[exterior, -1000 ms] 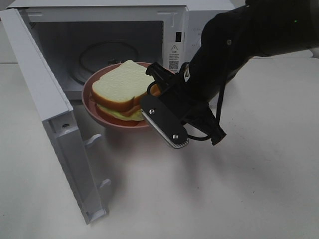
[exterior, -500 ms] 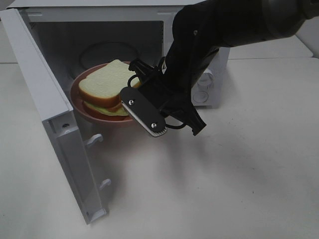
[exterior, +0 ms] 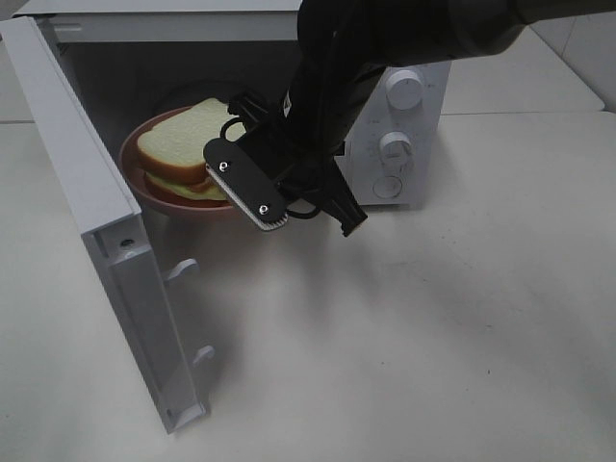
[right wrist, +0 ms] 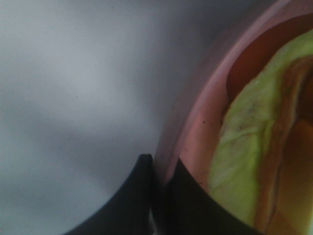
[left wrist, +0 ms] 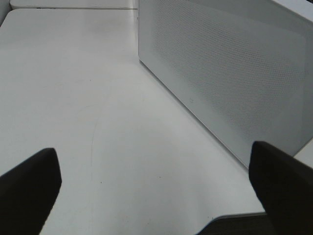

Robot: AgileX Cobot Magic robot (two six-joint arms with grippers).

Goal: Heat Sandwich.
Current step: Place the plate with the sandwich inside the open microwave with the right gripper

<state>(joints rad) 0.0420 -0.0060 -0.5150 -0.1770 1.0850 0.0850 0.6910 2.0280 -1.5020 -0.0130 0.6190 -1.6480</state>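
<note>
My right gripper (exterior: 245, 188) is pinched tight on the rim of the plate (exterior: 144, 197). The sandwich (exterior: 178, 144) lies on that plate, in the mouth of the open microwave (exterior: 414, 106). My left gripper (left wrist: 156, 183) is spread wide, empty, above the table (left wrist: 98, 122).

high: downward on microwave (exterior: 428, 115) | left wrist: microwave's side (left wrist: 230, 68) | right wrist: plate (right wrist: 195, 132) close-up

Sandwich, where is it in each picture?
Exterior high: sandwich on the pink plate, at the microwave mouth.
Left wrist: not in it; only the microwave's side.
Right wrist: its yellow-green filling, beside the fingers pinching the plate.
Shared landmark: the pink plate, in exterior and right wrist.
</note>
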